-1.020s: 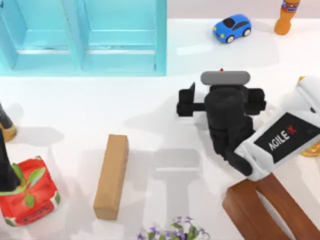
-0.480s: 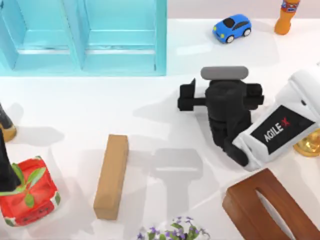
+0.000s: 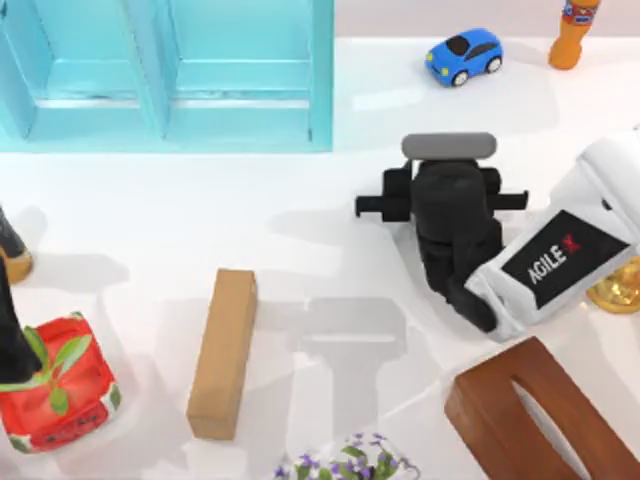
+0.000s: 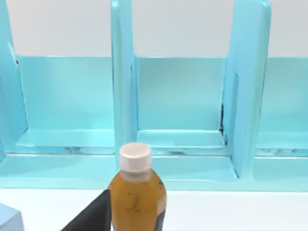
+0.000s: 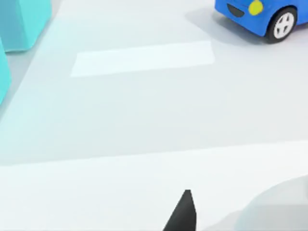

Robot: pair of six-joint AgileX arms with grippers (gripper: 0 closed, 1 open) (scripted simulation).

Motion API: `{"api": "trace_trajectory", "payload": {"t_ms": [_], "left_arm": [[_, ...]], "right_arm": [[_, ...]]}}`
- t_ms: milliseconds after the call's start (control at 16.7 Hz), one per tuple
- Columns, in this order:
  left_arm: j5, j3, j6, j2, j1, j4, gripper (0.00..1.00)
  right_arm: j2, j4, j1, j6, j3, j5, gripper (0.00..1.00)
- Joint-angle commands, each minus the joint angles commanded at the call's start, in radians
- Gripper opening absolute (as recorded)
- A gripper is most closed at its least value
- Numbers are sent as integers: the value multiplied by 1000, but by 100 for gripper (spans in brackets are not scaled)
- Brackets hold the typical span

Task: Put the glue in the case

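Note:
The glue is hidden. My right gripper (image 3: 445,200) hangs over the white table right of centre, at the spot in front of the case's right end and below the toy car. A black pointed part of it (image 5: 185,214) shows in the right wrist view over bare table, beside a pale rounded shape I cannot identify. The turquoise case (image 3: 170,90) with upright dividers lies at the far left; its open compartments (image 4: 178,144) face the left wrist camera. My left arm (image 3: 8,340) stays at the table's left edge.
A blue toy car (image 3: 463,55) and an orange bottle (image 3: 573,35) stand at the far right. Another orange bottle (image 4: 137,192) stands before the case. A tan block (image 3: 223,350), red planter (image 3: 55,395), brown box (image 3: 530,420) and flowers (image 3: 345,462) line the near side.
The right arm moved slightly away from the near edge and covered the red tip that showed a second ago. Since half a second ago the right gripper looks narrower from above.

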Motion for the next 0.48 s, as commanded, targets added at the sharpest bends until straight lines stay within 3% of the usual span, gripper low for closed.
{"api": "trace_trajectory", "payload": {"t_ms": [240,480], "left_arm": [[0,0,0,0,0,0,100],[0,0,0,0,0,0,100]], "right_arm": [[0,0,0,0,0,0,2],[0,0,0,0,0,0,0]]}}
